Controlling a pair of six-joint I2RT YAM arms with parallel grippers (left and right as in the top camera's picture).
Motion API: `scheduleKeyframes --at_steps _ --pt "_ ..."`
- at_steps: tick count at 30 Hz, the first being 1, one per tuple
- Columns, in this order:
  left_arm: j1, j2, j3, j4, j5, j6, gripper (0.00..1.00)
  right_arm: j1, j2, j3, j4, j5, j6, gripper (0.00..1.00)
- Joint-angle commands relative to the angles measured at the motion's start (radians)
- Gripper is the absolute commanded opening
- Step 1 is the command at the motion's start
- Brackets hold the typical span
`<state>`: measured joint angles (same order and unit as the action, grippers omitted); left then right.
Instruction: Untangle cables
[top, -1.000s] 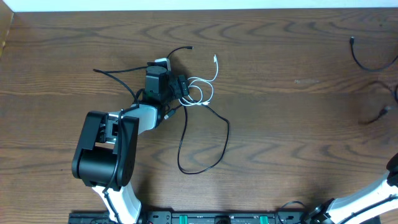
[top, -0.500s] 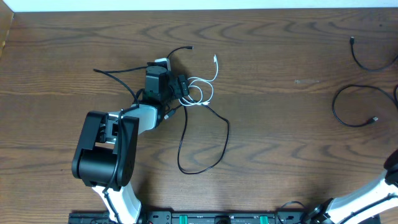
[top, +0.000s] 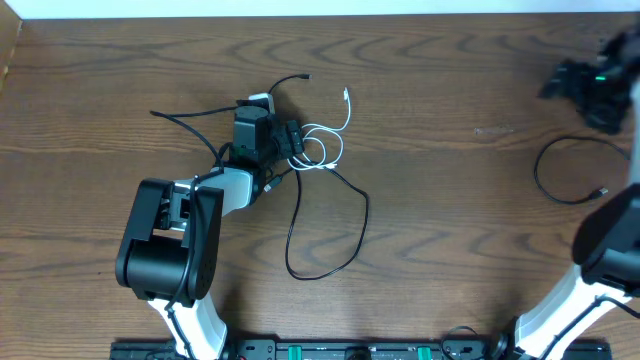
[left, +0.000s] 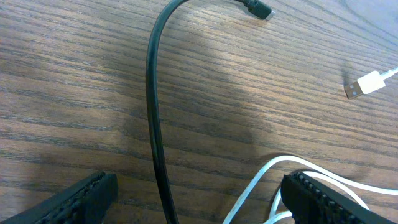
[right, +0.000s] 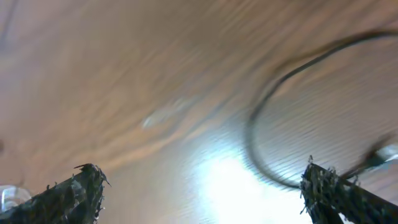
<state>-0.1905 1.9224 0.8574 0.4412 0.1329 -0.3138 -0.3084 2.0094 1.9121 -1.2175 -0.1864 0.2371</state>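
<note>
Plainly, left hand (left: 199, 196) apart astride tangled cables (top: 340, 150); right hand (right: 202, 180) apart beside lone black cable (top: 536, 173).

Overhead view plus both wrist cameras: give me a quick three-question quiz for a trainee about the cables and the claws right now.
1. True or false: the left claw is shut on the white cable.
2. Where does the separate black cable loop lie? A) under the left claw; B) on the table's right side, near the right claw; C) hanging off the table's edge.
3. Fill in: in the left wrist view, the thin cable running between the left claw's fingers is coloured ____.

Key: 1 false, its fingers stand wide apart; 2 B; 3 black.
</note>
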Motion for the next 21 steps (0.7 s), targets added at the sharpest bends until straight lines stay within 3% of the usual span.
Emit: scheduleKeyframes --at_steps 1,8,21 --pt "0.003 0.004 -0.002 -0.018 0.016 0.002 0.90 0.099 0.006 0.001 -0.051 -0.008 -0.002 0.99" --pt "0.003 0.004 -0.002 -0.019 0.016 0.002 0.90 0.310 0.006 -0.097 -0.056 -0.080 0.093 0.99" --pt "0.003 0.004 -0.002 -0.019 0.016 0.002 0.89 0.607 0.006 -0.391 0.170 -0.195 0.306 0.94"
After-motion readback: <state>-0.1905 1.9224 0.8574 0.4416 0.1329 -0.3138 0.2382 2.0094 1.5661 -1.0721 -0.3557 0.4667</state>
